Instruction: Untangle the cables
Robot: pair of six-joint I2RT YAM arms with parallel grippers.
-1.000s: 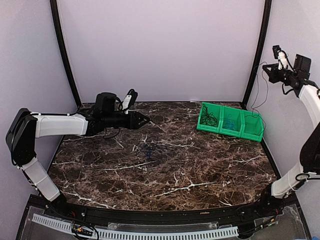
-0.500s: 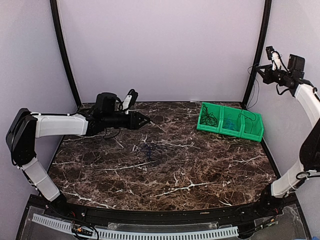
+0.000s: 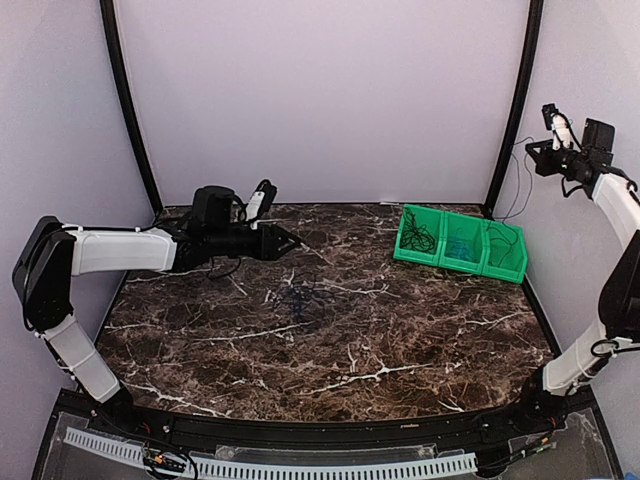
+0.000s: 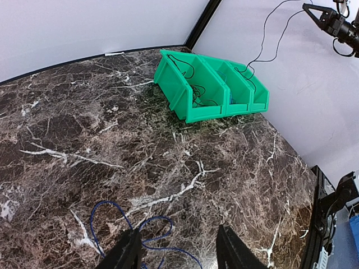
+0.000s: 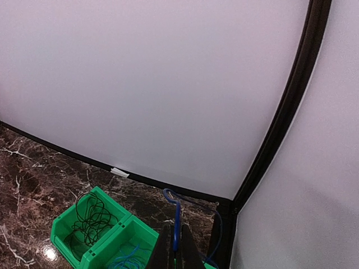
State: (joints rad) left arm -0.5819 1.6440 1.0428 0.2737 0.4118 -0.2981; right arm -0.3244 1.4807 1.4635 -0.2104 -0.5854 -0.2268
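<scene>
Thin blue and black cables [image 5: 91, 217]: some sit sorted in the green plastic bin [image 4: 213, 114] below your right gripper [image 5: 175, 235], which is pinching one blue strand [image 5: 176, 221]; a blue tangle [image 3: 298, 300] waits under your wide left gripper [image 4: 178, 232].

Two arms [image 3: 115, 250] [image 3: 618, 198], one green three-compartment bin [image 3: 460, 263], one blue cable [image 3: 298, 300] loose on the table [image 3: 400, 350], one black coil [image 3: 422, 238] binned, one blue strand [image 5: 176, 221] held.

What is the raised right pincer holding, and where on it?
The right pincer pinches a thin blue cable just below its looped end; the rest hangs down.
</scene>
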